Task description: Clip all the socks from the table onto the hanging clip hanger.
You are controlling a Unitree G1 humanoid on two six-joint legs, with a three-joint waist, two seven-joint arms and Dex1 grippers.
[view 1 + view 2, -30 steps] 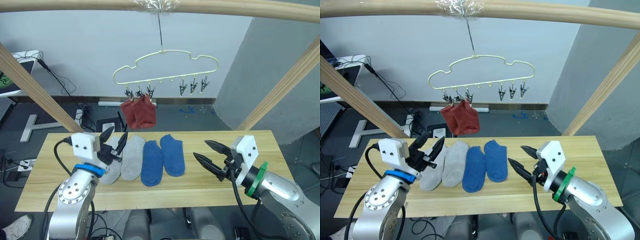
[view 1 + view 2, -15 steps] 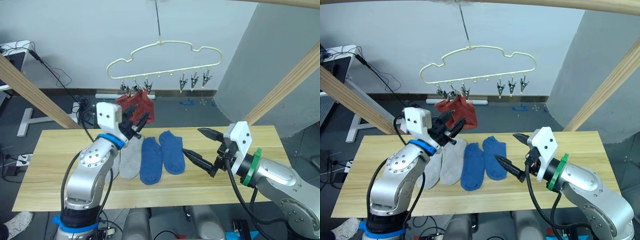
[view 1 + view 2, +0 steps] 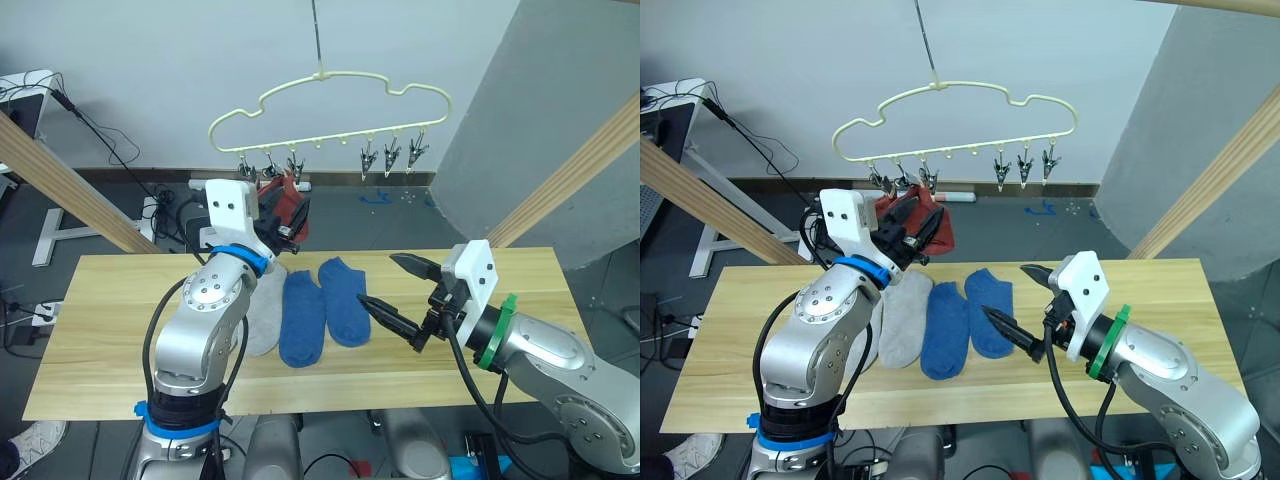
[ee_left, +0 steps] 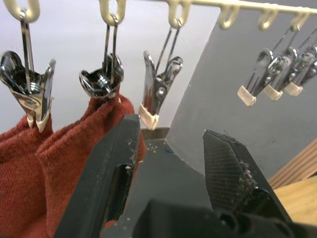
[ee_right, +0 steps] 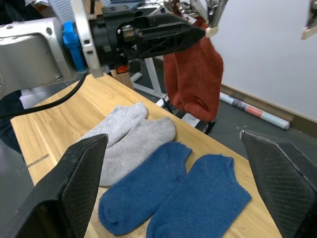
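Observation:
The pale yellow clip hanger hangs above the table. Two rust red socks hang from its left clips. My left gripper is raised, open, just under an empty clip beside the red socks, holding nothing. Two grey socks lie on the table, partly hidden by my left arm, with two blue socks to their right. My right gripper hovers wide open by the right blue sock, nothing between its fingers.
Three more empty clips hang at the hanger's right end. Slanted wooden frame beams rise at the left and right behind the table. Cables and a stand lie on the floor beyond.
My left gripper has moved from over the grey socks across to the hanger's clips. My right gripper has shifted left toward the blue socks. The camera view has also shifted.

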